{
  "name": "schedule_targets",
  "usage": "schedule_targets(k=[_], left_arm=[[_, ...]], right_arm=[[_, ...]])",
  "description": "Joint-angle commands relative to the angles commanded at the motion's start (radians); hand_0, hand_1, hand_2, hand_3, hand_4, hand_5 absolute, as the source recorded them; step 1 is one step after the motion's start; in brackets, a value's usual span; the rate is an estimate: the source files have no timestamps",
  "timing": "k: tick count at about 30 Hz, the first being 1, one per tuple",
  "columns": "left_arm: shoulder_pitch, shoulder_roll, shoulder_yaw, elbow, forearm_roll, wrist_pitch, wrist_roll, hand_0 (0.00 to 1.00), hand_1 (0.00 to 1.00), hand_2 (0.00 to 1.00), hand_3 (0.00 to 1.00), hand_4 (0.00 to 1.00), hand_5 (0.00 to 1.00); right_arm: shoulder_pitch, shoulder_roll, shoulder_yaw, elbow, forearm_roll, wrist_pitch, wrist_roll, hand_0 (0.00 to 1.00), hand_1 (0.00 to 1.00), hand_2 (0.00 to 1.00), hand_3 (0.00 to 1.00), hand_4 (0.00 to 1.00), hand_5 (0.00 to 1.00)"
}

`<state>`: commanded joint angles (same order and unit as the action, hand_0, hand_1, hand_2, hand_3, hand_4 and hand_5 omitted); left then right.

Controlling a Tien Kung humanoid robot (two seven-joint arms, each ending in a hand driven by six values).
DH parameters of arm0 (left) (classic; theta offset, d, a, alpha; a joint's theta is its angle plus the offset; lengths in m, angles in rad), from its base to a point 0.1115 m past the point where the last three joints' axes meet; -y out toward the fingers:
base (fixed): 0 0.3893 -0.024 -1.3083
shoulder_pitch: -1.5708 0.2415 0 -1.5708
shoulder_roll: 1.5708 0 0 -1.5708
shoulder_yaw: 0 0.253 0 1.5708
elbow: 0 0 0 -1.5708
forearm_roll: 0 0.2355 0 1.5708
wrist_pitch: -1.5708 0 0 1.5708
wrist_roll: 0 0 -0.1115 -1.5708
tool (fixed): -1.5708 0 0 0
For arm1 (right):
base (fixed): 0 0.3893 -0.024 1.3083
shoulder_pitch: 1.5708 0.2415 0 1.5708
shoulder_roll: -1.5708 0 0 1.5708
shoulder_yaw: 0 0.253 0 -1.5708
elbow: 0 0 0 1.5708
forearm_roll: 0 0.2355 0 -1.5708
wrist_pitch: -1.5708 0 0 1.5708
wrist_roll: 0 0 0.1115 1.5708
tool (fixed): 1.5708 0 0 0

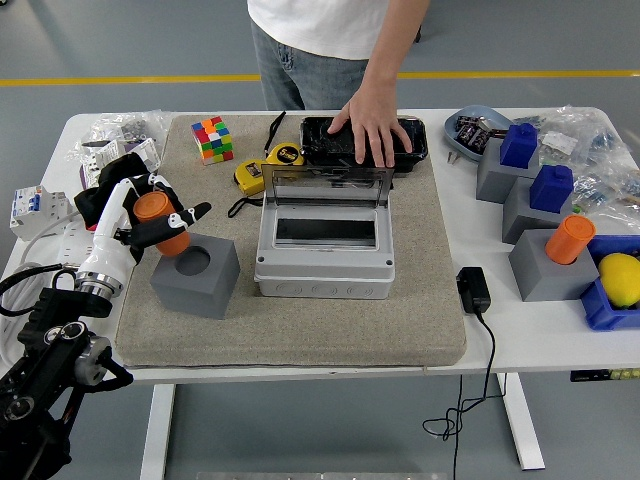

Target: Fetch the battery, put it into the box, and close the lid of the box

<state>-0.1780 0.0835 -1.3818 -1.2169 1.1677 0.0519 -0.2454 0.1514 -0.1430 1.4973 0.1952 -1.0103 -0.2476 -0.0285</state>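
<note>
My left hand is shut on an orange cylinder battery, held tilted just above and left of the grey holder block, whose round socket shows bare. The grey box stands mid-mat with its clear lid raised toward the back. A person's hand rests on a black tray behind the box. The right arm is out of view.
A tan mat covers the table centre. A Rubik's cube and yellow tape measure lie behind. At right: blue and orange batteries in grey blocks, a black adapter, a blue bin.
</note>
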Motion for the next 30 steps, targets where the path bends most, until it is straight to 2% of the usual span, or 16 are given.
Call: schedule_targets(k=[6,9,10,12,15,16,20,26,30], left_arm=[[-0.021,0.01,-0.021,-0.016,0.016,0.018,0.007,0.047,0.002,0.013,0.002,0.998,0.153],[-0.041,0.025,-0.029,-0.042,0.085,0.033,0.034,0.047,0.002,0.013,0.002,0.998,0.153],[-0.046,0.028,-0.029,-0.048,0.108,0.036,0.041,0.046,0.002,0.004,0.002,0.998,0.226],[-0.06,0.04,-0.023,-0.071,0.19,0.055,0.067,0.046,0.002,0.004,0.002,0.998,0.226],[-0.079,0.057,-0.001,-0.109,0.3,0.055,0.1,0.046,0.002,0.004,0.002,0.998,0.226],[-0.085,0.062,0.008,-0.121,0.339,0.056,0.107,0.048,0.002,0.002,0.002,0.998,0.439],[-0.113,0.081,0.07,-0.163,0.503,0.053,0.127,0.048,0.002,0.002,0.002,0.998,0.439],[-0.14,0.092,0.141,-0.21,0.734,0.052,0.148,0.048,0.002,0.002,0.002,0.998,0.444],[-0.178,0.105,0.226,-0.239,0.862,0.026,0.178,0.047,0.002,0.002,0.002,0.998,0.452]], right_arm=[[0.0,-0.001,-0.002,-0.001,0.0,0.0,-0.001,0.807,0.775,0.751,0.793,0.998,0.998],[0.001,-0.004,-0.003,-0.002,-0.001,-0.001,-0.003,0.807,0.775,0.751,0.793,0.998,0.998],[0.002,-0.004,-0.002,-0.002,-0.001,-0.001,-0.003,0.806,0.774,0.75,0.793,0.998,0.998],[0.002,-0.005,-0.003,-0.002,-0.001,-0.002,-0.004,0.806,0.774,0.75,0.793,0.998,0.998],[0.002,-0.006,-0.003,-0.001,-0.002,-0.002,-0.004,0.806,0.774,0.75,0.793,0.998,0.998],[0.003,-0.006,-0.003,-0.001,-0.001,-0.002,-0.004,0.807,0.774,0.75,0.793,0.998,0.998],[0.005,-0.008,0.0,-0.002,-0.003,-0.001,-0.003,0.807,0.774,0.75,0.793,0.998,0.998],[0.006,-0.009,0.008,-0.004,-0.008,0.002,-0.005,0.807,0.774,0.75,0.793,0.998,0.998],[0.009,-0.013,0.008,-0.003,-0.008,0.001,-0.005,0.807,0.772,0.751,0.793,0.998,0.998]])
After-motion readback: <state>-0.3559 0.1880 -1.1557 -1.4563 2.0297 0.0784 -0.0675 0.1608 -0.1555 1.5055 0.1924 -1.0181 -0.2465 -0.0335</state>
